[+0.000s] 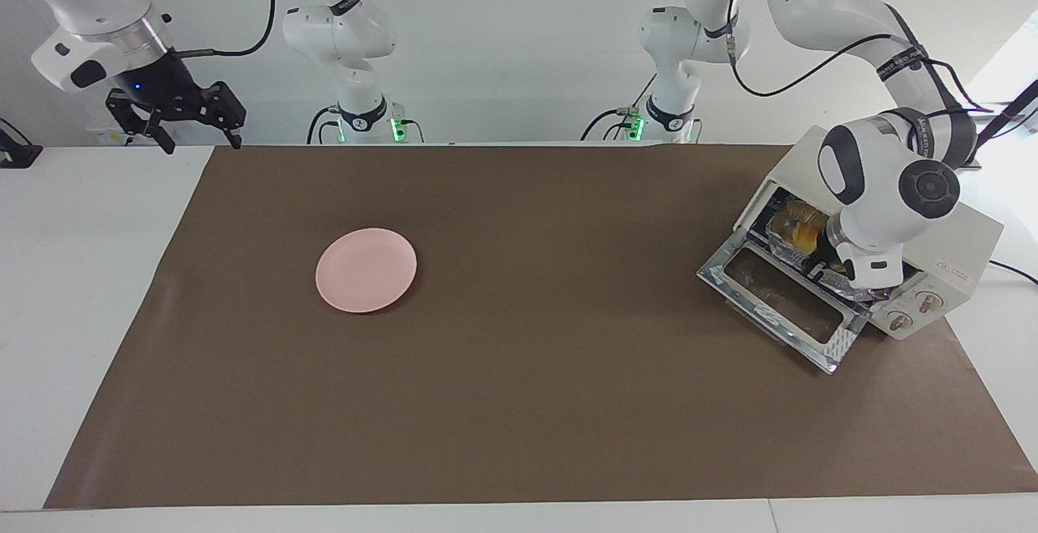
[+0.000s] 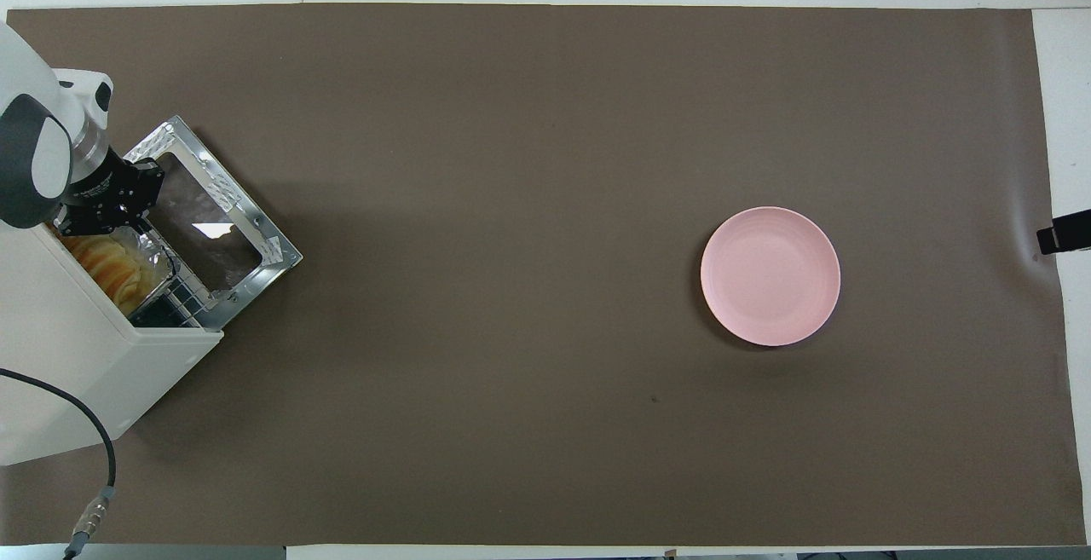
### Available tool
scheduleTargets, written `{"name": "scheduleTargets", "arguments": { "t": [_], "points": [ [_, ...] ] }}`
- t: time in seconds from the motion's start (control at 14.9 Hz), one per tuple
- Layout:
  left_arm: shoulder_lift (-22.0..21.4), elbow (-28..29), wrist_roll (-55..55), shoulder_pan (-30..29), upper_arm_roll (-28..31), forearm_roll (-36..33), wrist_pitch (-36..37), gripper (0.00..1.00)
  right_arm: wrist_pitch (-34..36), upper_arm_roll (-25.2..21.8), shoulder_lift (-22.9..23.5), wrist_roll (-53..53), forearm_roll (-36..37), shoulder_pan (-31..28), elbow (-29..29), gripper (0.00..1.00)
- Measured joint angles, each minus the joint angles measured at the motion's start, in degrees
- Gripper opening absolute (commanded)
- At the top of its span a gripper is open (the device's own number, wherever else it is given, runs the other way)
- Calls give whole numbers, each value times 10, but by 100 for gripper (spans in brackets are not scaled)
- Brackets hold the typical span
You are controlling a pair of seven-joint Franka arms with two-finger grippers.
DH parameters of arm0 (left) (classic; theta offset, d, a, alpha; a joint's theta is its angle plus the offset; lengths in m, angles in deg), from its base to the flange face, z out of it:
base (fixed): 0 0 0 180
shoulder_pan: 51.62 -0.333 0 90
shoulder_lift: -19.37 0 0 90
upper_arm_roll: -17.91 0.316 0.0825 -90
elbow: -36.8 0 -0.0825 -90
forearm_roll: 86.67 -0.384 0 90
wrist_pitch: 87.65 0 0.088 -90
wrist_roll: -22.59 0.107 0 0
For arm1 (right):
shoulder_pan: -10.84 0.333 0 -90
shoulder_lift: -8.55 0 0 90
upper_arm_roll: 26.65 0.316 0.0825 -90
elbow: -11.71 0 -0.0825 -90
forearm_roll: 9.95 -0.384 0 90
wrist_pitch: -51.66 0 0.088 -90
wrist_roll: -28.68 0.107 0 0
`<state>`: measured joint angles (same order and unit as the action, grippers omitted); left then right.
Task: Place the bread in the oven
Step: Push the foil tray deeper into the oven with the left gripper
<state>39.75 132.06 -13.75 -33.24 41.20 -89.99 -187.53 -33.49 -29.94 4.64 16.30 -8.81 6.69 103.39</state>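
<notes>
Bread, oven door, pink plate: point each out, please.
bread point(image 2: 109, 263): overhead view, on its ridged top, in the foil tray inside the oven.
oven door point(image 1: 782, 299): facing view, on the glass window of the dropped-open door.
pink plate point(image 2: 770, 276): overhead view, on its bare centre.

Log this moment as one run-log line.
bread: inside oven, on foil tray | door: open | left gripper: at oven mouth | right gripper: waiting, open | pink plate: bare
</notes>
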Motion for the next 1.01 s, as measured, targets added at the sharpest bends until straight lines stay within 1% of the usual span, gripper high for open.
{"name": "scheduleTargets", "arguments": {
  "t": [0.67,1.01],
  "points": [
    [-7,-9,25,5,-9,0,-6,100,0,0,0,0,0,0,0,100],
    [-8,-57,69,6,-8,12,-6,100,0,0,0,0,0,0,0,100]
  ]
}}
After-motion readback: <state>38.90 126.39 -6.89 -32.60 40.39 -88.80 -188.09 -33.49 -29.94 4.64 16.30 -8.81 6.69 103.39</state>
